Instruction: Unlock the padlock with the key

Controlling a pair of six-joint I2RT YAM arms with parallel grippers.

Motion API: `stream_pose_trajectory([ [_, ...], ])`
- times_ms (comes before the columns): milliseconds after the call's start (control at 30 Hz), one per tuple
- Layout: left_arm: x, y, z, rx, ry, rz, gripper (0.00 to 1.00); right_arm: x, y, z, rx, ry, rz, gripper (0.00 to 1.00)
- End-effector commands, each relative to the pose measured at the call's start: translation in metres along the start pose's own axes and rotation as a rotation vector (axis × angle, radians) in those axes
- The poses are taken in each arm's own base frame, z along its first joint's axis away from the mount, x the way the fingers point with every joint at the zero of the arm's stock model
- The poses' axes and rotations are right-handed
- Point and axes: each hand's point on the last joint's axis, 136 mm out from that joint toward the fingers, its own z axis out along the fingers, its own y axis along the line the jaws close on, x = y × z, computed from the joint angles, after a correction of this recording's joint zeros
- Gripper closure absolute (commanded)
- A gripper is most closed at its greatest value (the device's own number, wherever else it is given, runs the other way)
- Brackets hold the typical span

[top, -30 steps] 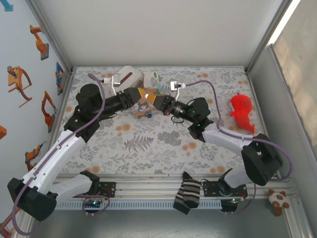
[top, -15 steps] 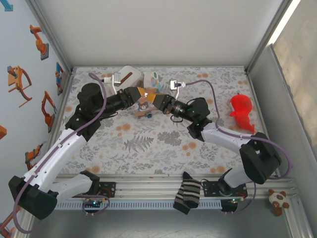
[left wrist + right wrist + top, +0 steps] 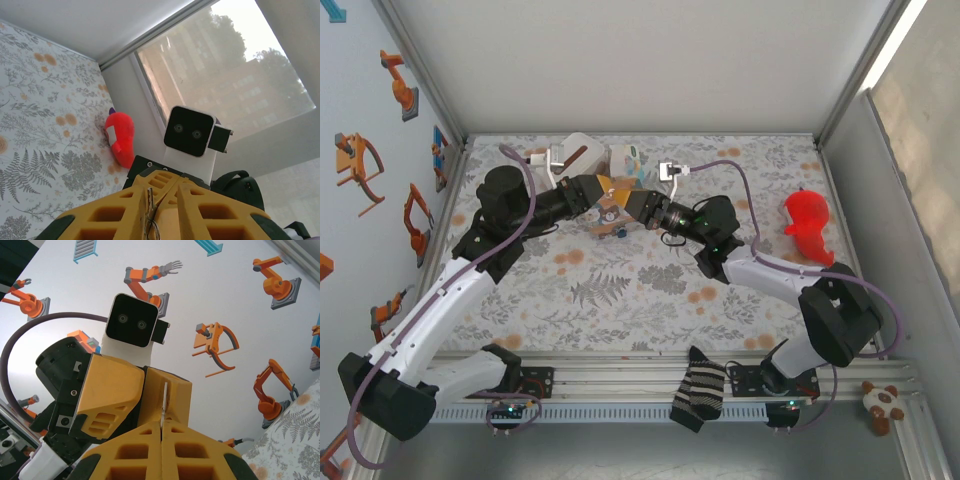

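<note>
Since a second ago the two arms have stayed almost still, facing each other above the far middle of the surface (image 3: 620,295), and the left claw (image 3: 162,187) has been narrowing its fingers.

The right claw (image 3: 162,426) is fully closed on the key (image 3: 164,400), pinching the thin metal blade so that it stands straight out past the fingertips. Held this way, the free end is offered to the other arm, which faces it head-on. In the left wrist view a slim metal piece with a small ring lies between the left claw's yellow fingers, up against one of them. The fingers are close together but a wedge of gap remains, so I cannot tell whether they already pinch it. It looks like a hand-over or a re-grip of the key, meant to give a better hold for turning.

The padlock (image 3: 617,231) seems to be the tiny dark lump just below the meeting claws, at the near edge of the printed box (image 3: 605,214), though it is too small to be sure. It is not held by either claw. What the box holds cannot be seen from here.
</note>
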Motion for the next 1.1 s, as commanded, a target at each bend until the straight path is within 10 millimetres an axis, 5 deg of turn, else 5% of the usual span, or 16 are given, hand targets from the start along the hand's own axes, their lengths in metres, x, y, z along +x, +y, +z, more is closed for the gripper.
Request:
stream_pose_trajectory([
  [0, -0.009, -0.016, -0.003, 0.036, -0.025, 0.045, 0.79, -0.006, 0.02, 0.007, -0.07, -0.001, -0.021, 1.0],
  [533, -0.009, -0.011, -0.012, -0.016, -0.05, 0.077, 1.0, -0.005, 0.02, 0.008, -0.083, 0.003, -0.007, 1.0],
  [933, 0.0, 0.029, -0.048, -0.392, 0.033, 0.301, 1.0, -0.001, -0.015, -0.03, 0.194, 0.027, -0.132, 0.59],
  [1067, 0.004, 0.034, -0.048, -0.42, 0.065, 0.314, 1.0, -0.002, -0.007, -0.032, 0.204, 0.046, -0.16, 0.5],
])
